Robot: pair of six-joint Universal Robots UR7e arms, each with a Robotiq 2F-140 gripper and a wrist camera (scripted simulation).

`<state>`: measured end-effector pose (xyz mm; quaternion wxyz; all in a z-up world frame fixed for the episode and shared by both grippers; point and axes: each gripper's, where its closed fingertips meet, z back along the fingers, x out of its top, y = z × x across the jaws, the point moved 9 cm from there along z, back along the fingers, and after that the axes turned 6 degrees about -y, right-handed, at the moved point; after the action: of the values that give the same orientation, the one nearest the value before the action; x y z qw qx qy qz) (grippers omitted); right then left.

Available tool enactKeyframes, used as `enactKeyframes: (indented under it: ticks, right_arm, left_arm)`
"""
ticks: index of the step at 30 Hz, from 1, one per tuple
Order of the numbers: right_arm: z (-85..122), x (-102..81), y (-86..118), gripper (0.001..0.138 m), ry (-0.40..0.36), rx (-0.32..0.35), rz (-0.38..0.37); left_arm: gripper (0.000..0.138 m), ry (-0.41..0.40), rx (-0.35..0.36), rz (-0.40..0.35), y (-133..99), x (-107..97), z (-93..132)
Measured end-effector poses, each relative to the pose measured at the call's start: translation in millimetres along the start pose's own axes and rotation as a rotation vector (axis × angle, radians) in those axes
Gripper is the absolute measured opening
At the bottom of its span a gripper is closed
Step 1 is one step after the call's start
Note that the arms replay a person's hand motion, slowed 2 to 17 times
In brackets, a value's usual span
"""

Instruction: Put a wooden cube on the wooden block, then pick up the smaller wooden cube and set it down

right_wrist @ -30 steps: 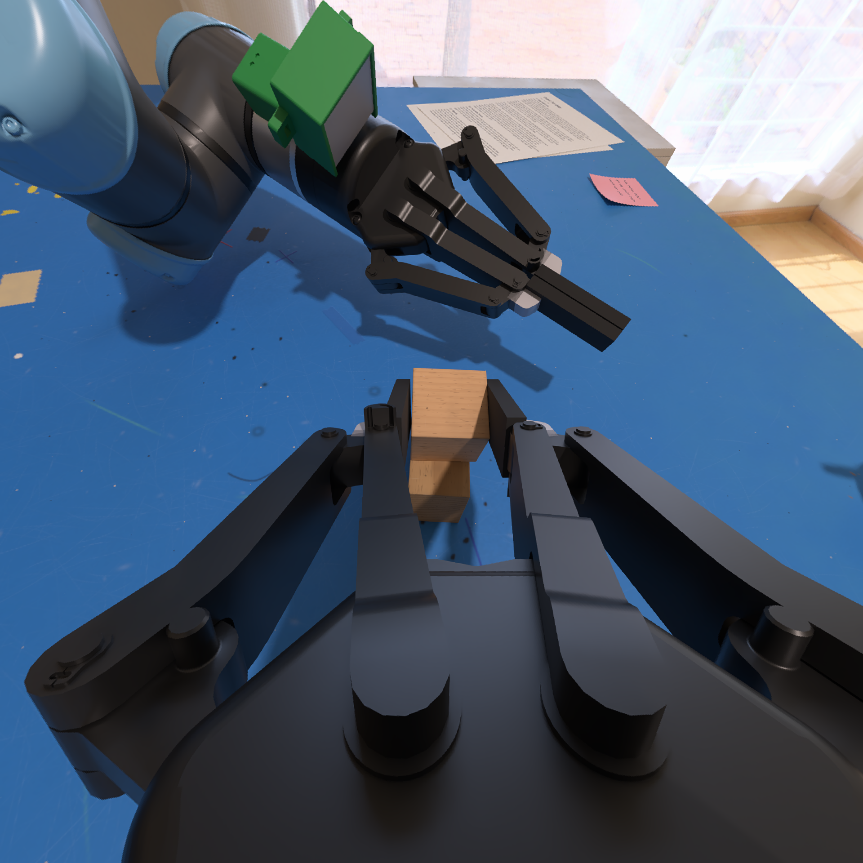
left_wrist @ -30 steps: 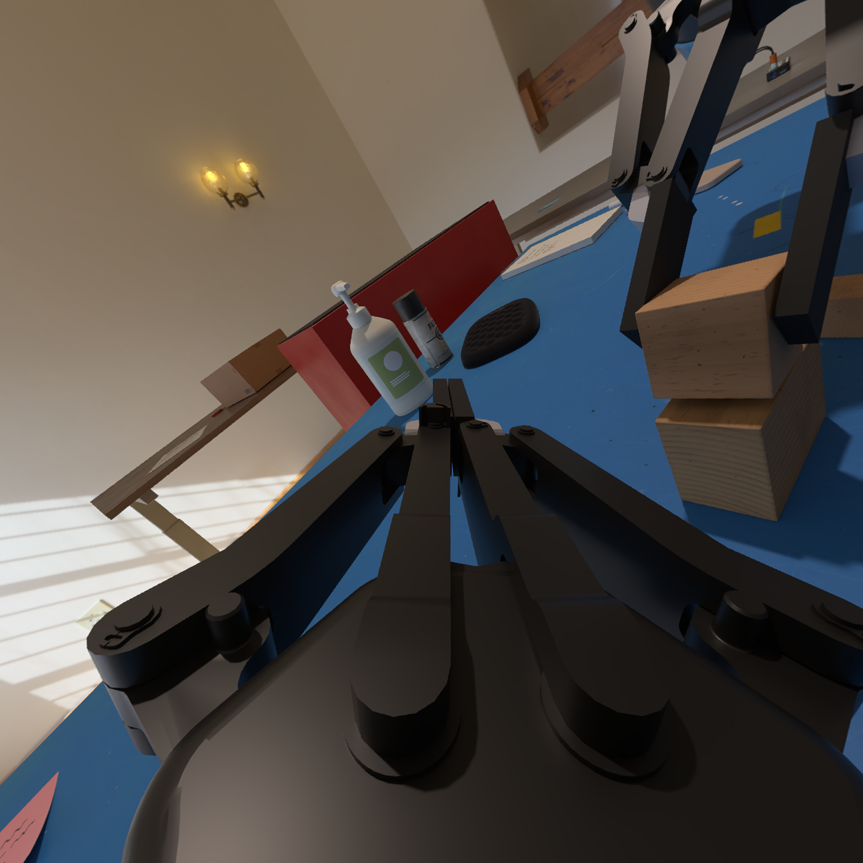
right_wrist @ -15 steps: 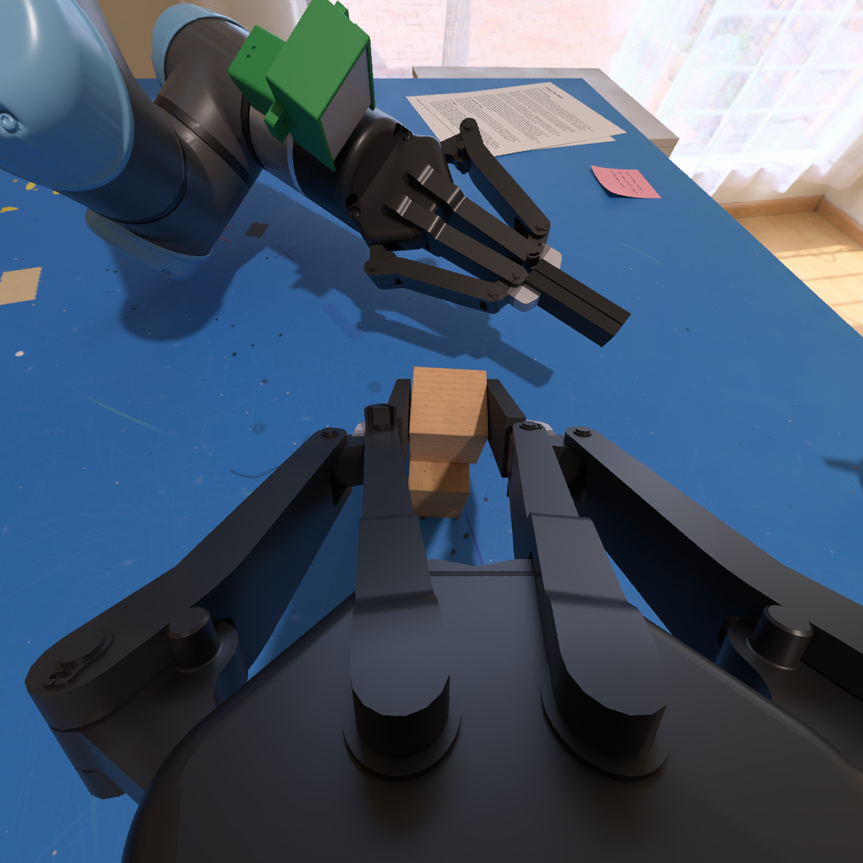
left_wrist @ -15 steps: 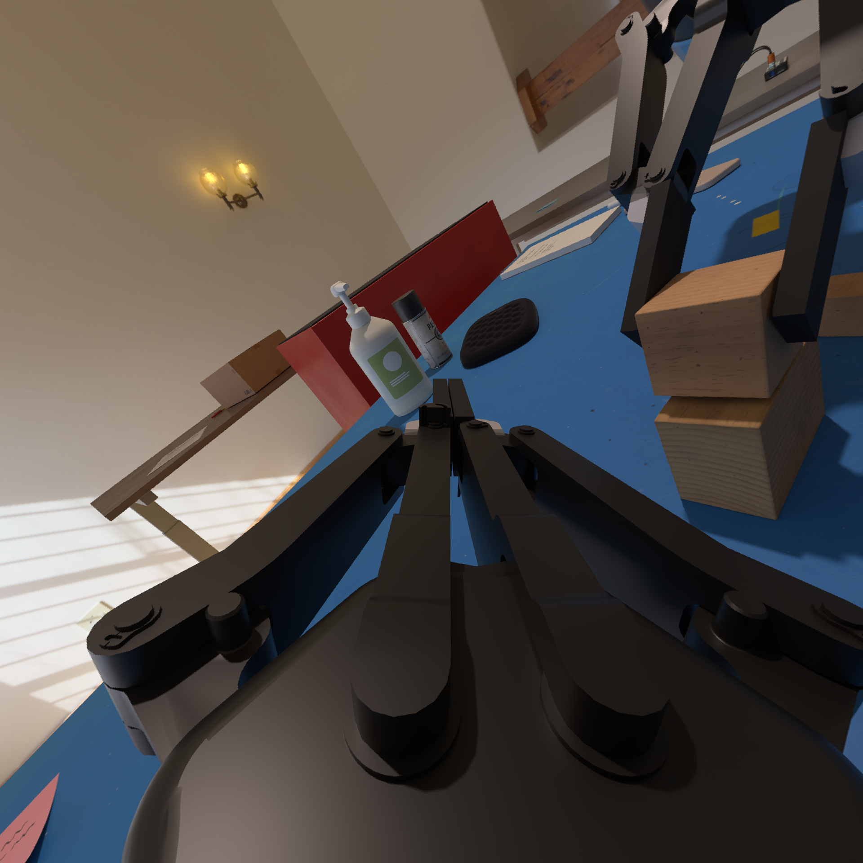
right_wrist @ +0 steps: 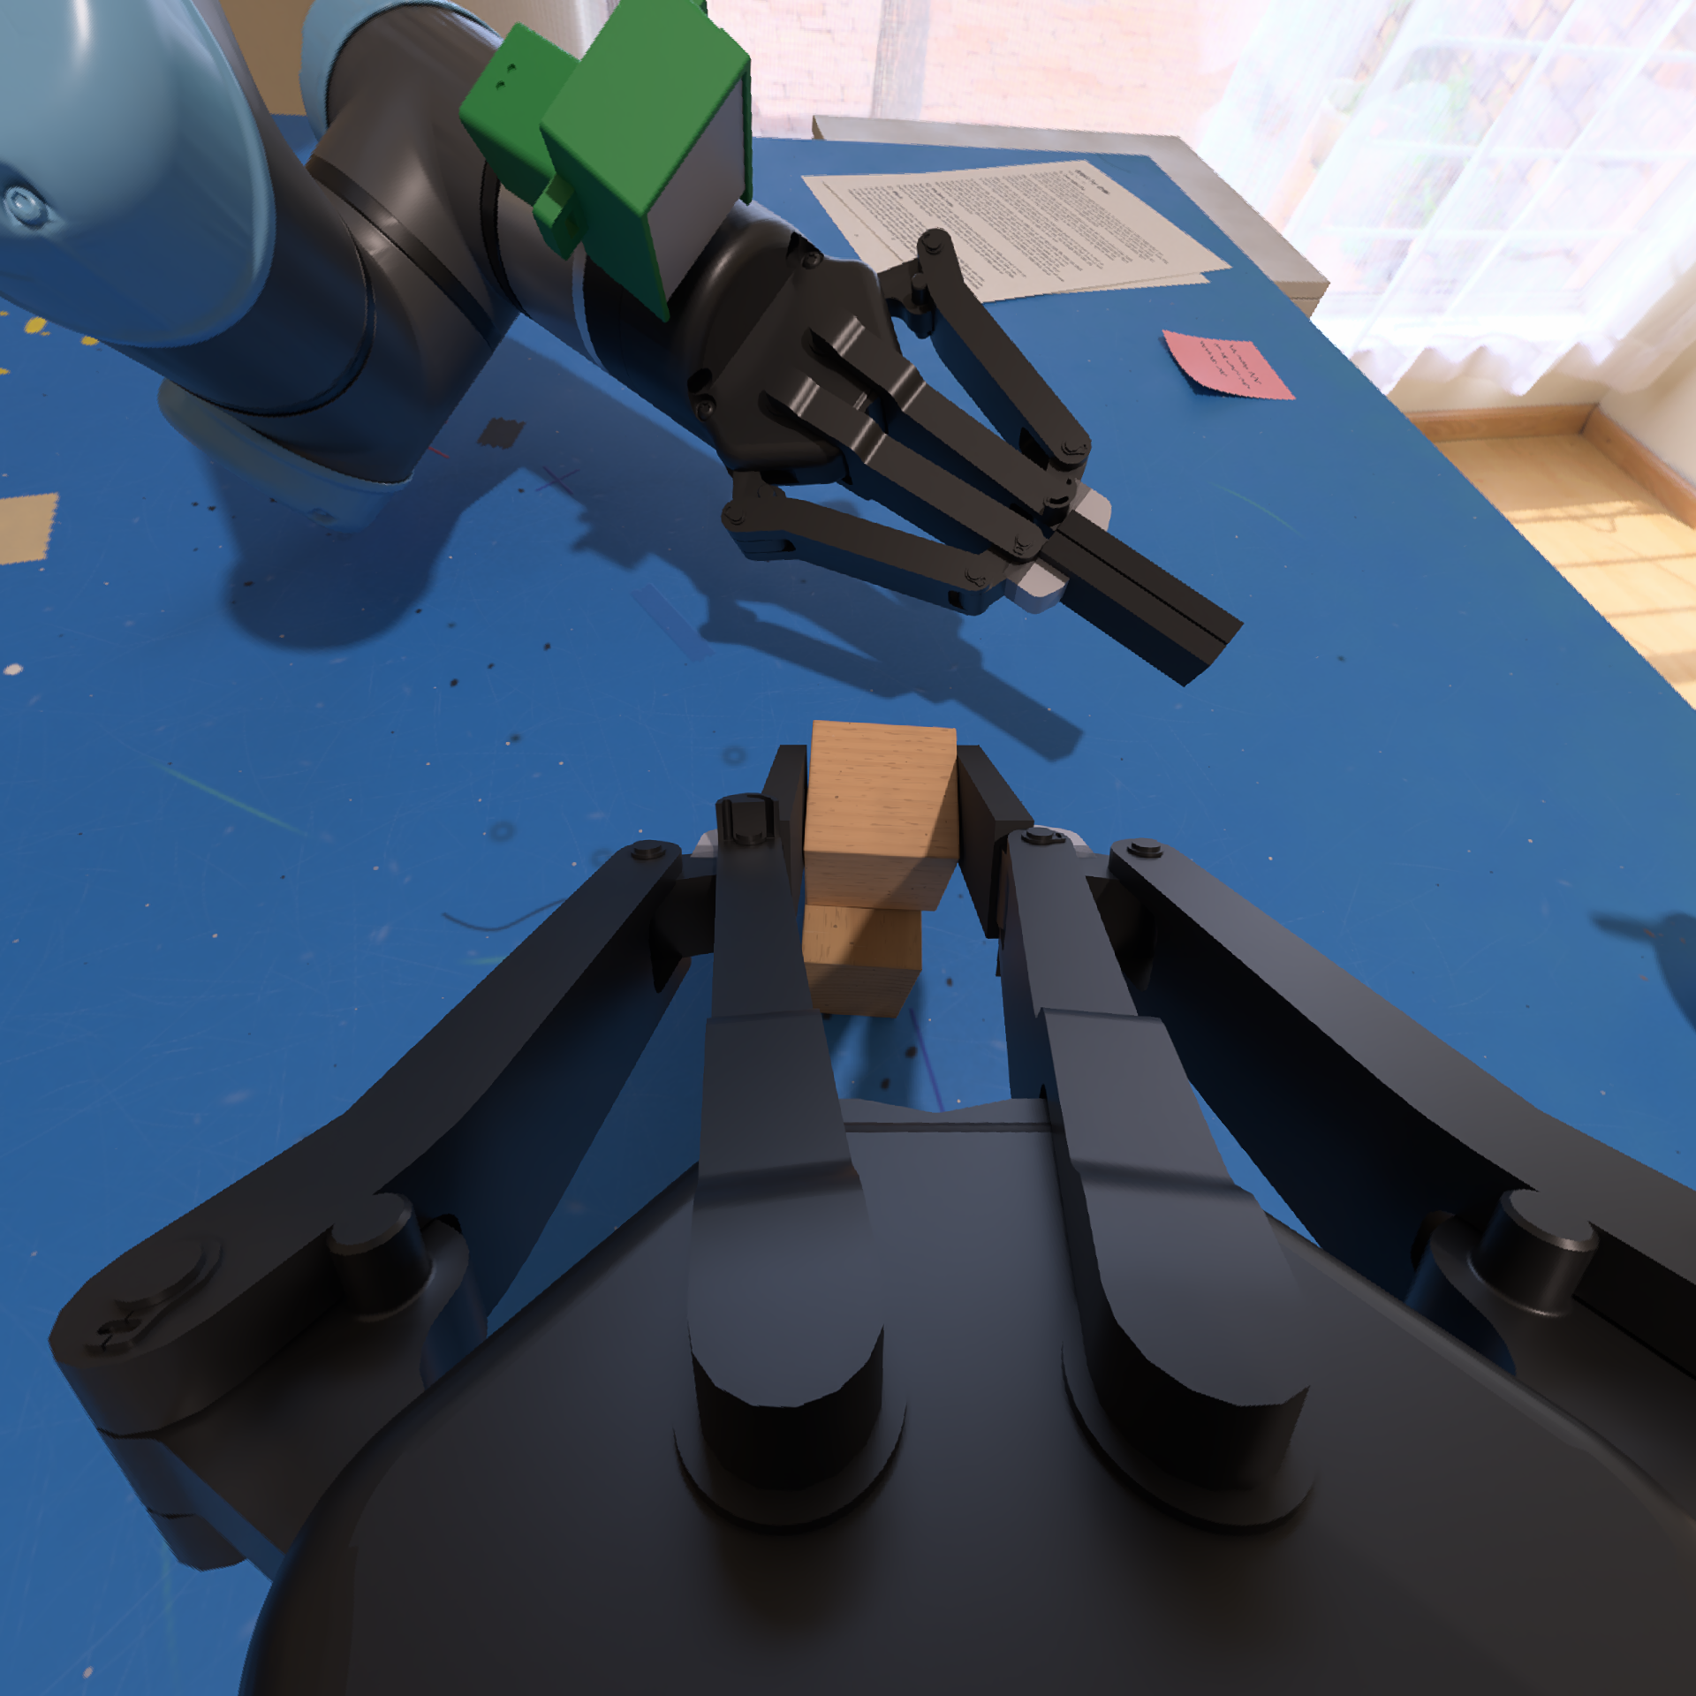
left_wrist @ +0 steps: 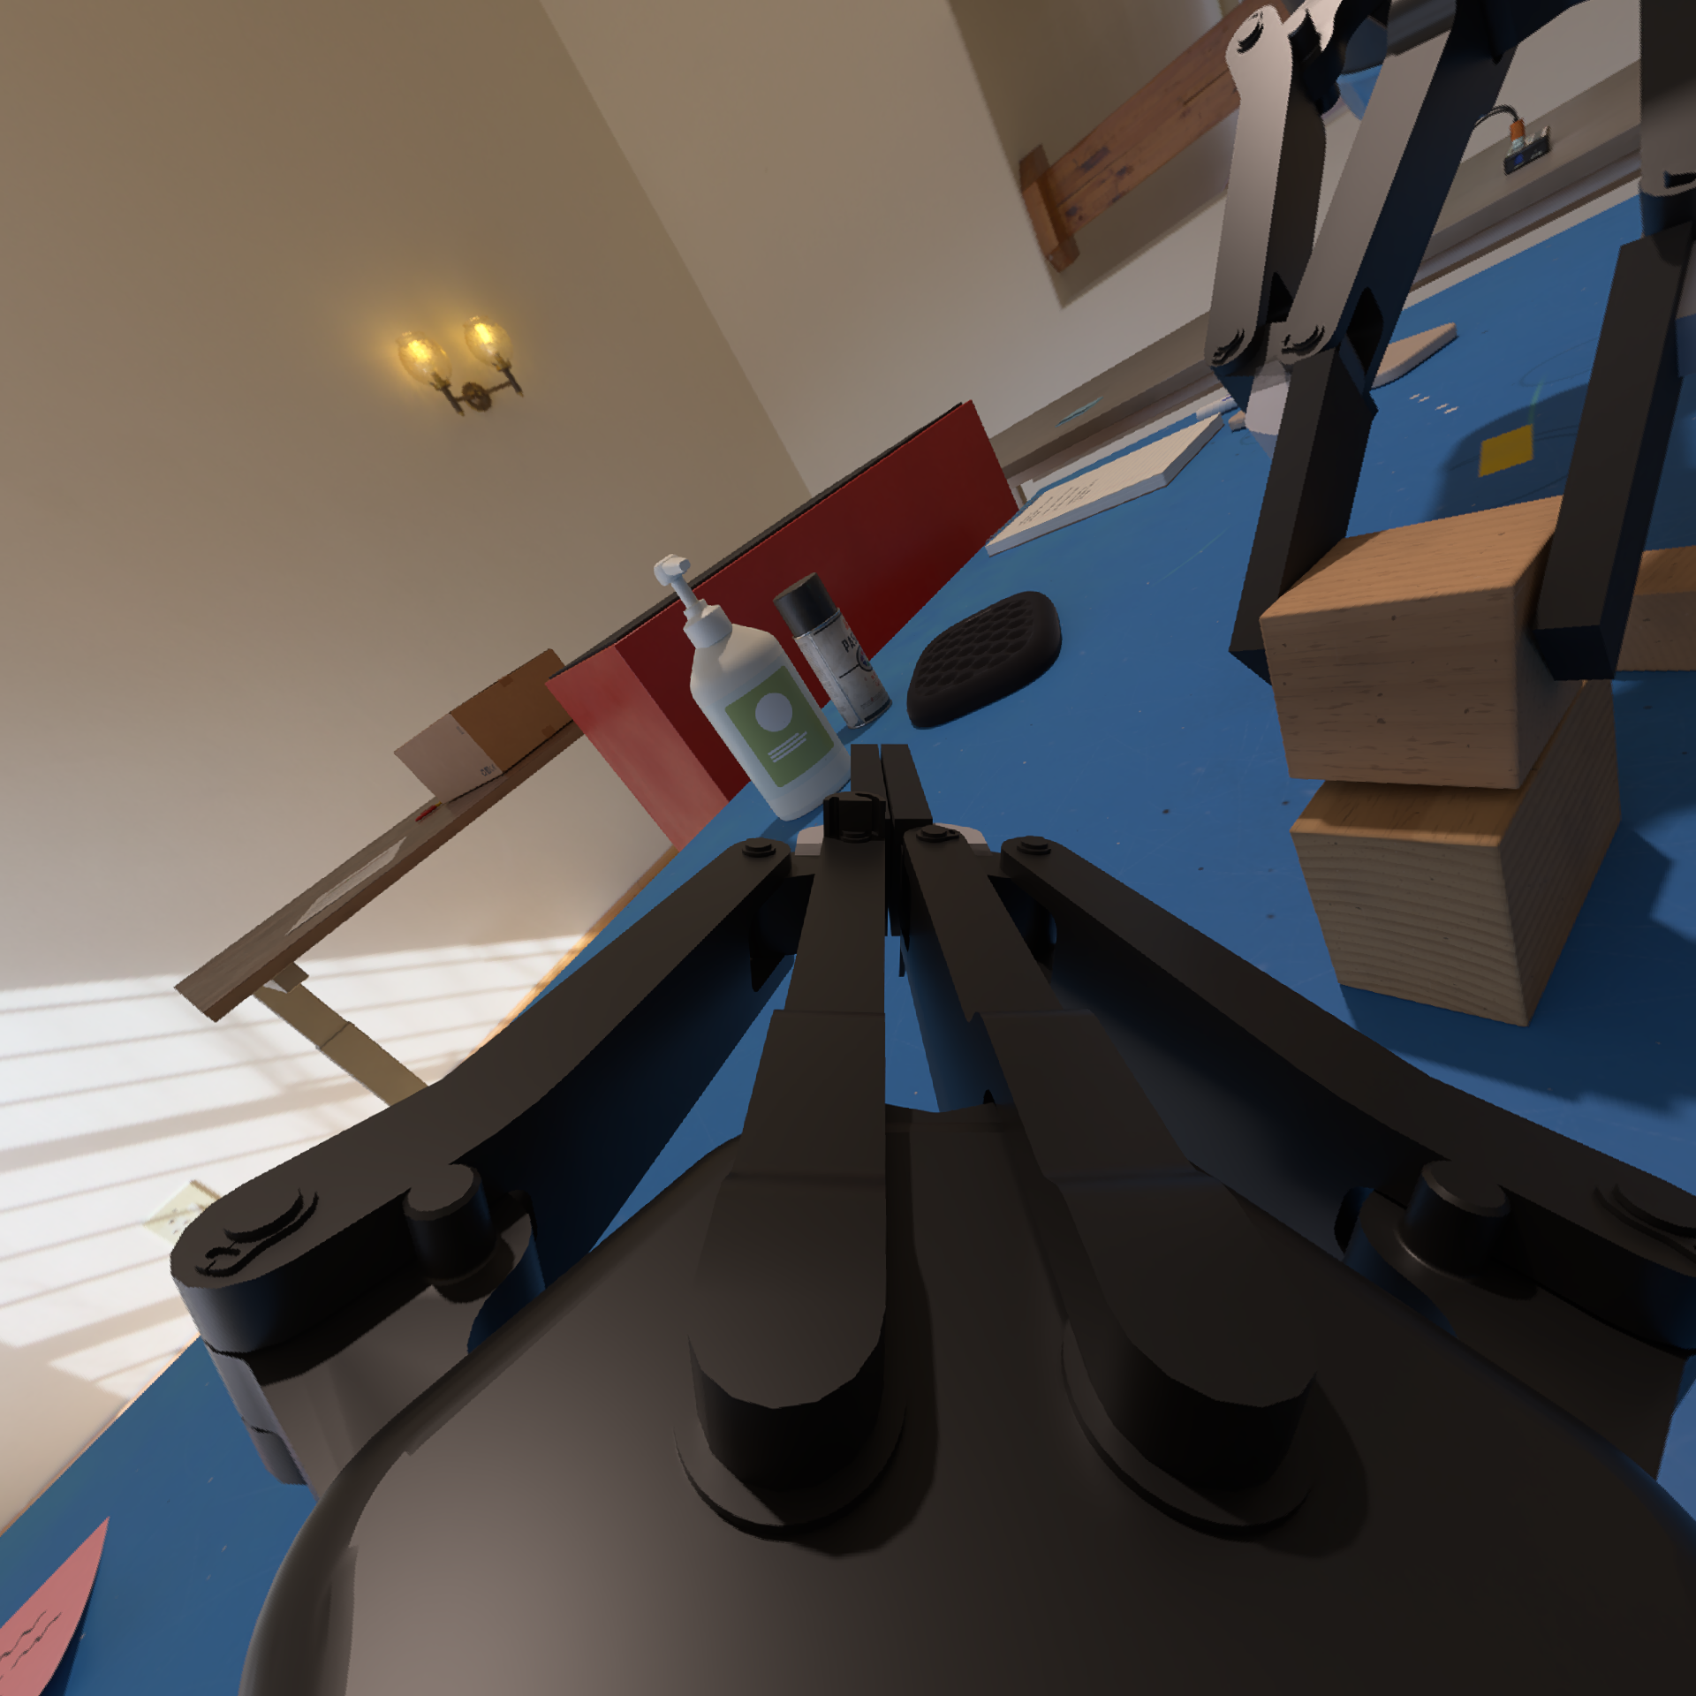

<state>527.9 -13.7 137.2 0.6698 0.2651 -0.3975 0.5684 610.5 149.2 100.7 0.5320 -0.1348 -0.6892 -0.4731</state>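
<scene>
Right gripper (right_wrist: 881, 812) clamps the cube (right_wrist: 879, 808), which sits on the block (right_wrist: 858, 968), with the block's top showing on the near side. We judge opening now could tip it. Beyond the block, left gripper (right_wrist: 1143, 610) hovers pinched together, empty, near enough to bump the stack.

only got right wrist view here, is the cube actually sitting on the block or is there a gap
Observer: The left wrist view shows the wooden cube resting on the wooden block, no gap, slightly twisted against it.
Operator: any other wood nearby
Observer: Another wooden piece shows partly behind the right gripper.
Operator: whats ahead of the other arm
Observer: A white pump bottle and a spray can, beyond the shut left gripper.
</scene>
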Motion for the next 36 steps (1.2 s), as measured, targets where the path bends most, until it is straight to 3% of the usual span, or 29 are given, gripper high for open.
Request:
enactKeyframes:
  ticks: [36]
  right_arm:
    - [-1.9, 4.1, 4.4, 0.041, 0.046, -0.053, 0.026]
  left_arm:
    - [0.001, -0.009, 0.008, 0.008, 1.0, 0.4, 1.0]
